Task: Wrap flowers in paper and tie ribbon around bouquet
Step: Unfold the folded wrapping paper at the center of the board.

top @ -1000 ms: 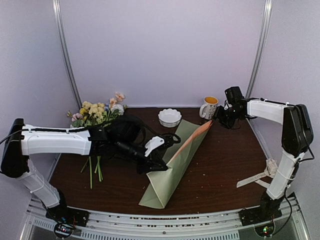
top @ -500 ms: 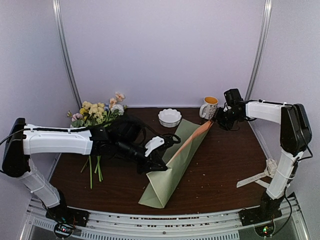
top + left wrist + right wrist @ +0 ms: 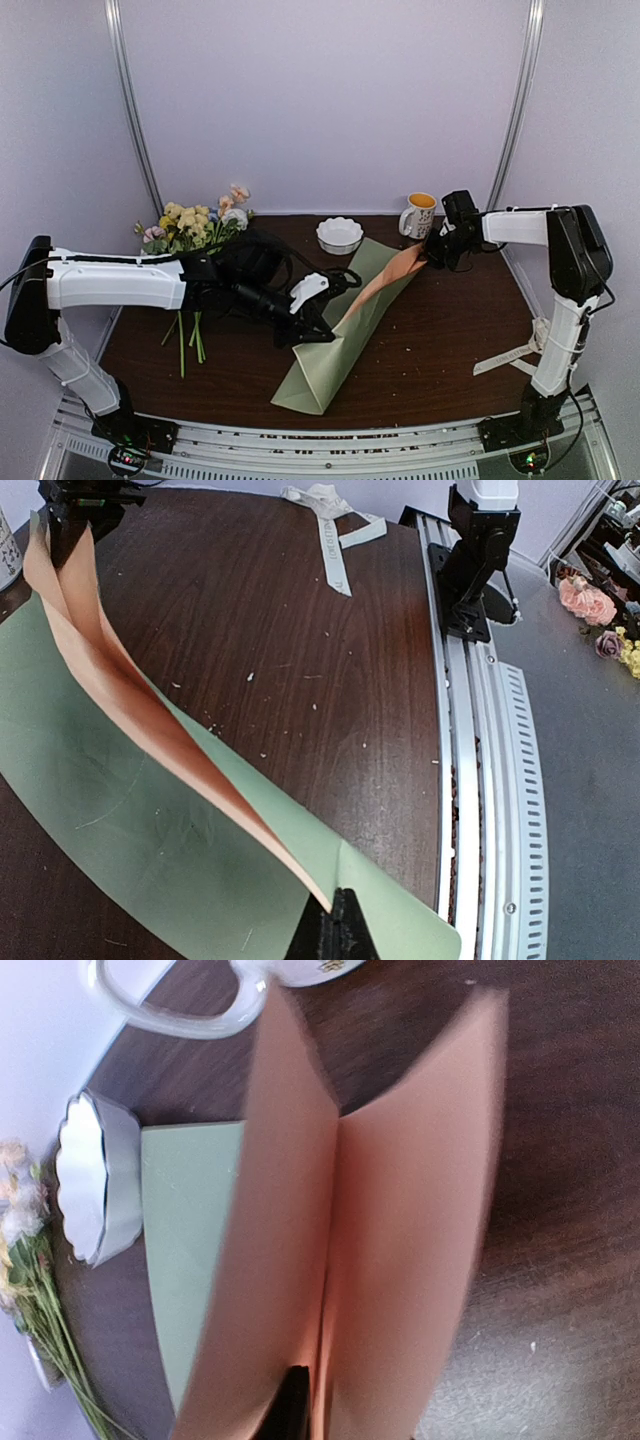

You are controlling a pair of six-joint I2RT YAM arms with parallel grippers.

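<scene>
The paper, sage green outside and peach inside, lies folded lengthwise across the table's middle, with its fold lifted. My left gripper is shut on the paper's raised edge near the middle; in the left wrist view the black fingertips pinch the fold. My right gripper is closing on the paper's far peach corner, and one dark finger shows at the crease. The flowers lie at the back left, stems toward me. The ribbon lies loose at the right edge.
A white scalloped bowl stands behind the paper. A mug stands close by the right gripper. The left arm reaches across the table's left half over the flower stems. Rails line the near edge.
The right gripper has moved down at the paper's far corner and is closing on it. The paper's peach end has lowered slightly. The left arm has not moved.
</scene>
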